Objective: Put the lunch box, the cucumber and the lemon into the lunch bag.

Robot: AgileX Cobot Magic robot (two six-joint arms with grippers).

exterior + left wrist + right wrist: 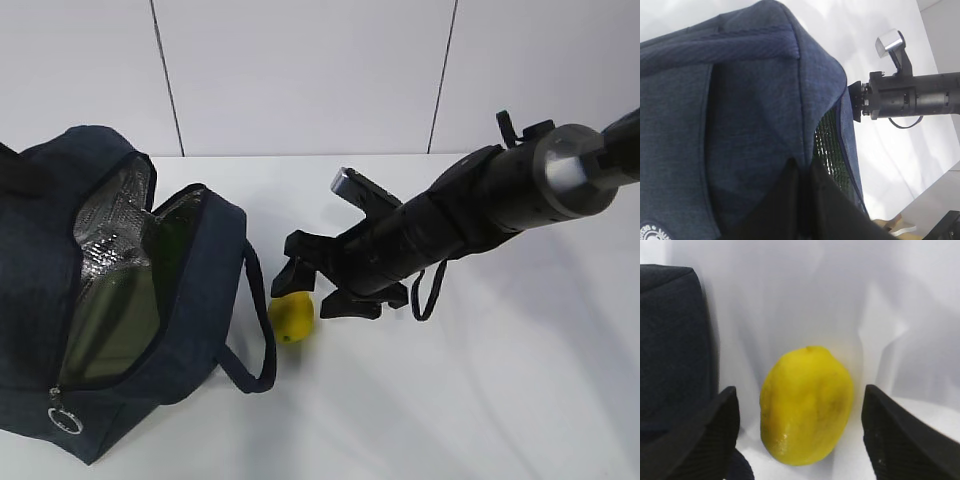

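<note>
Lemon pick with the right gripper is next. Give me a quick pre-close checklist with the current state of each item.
1. Right gripper open: ok, fingers spread wide in the right wrist view.
2. Lemon between the fingers: ok, with a gap on each side.
3. Left finger clear of the lunch bag: cannot tell, the fabric looks very close beside it.
4. Bag mouth open: ok, foil lining shows in the exterior view.
5. Lunch box and cucumber already inside: cannot tell, only something green shows in the opening.
6. Left gripper holding the bag: ok, it is shut on the fabric at the bag's raised edge.
</note>
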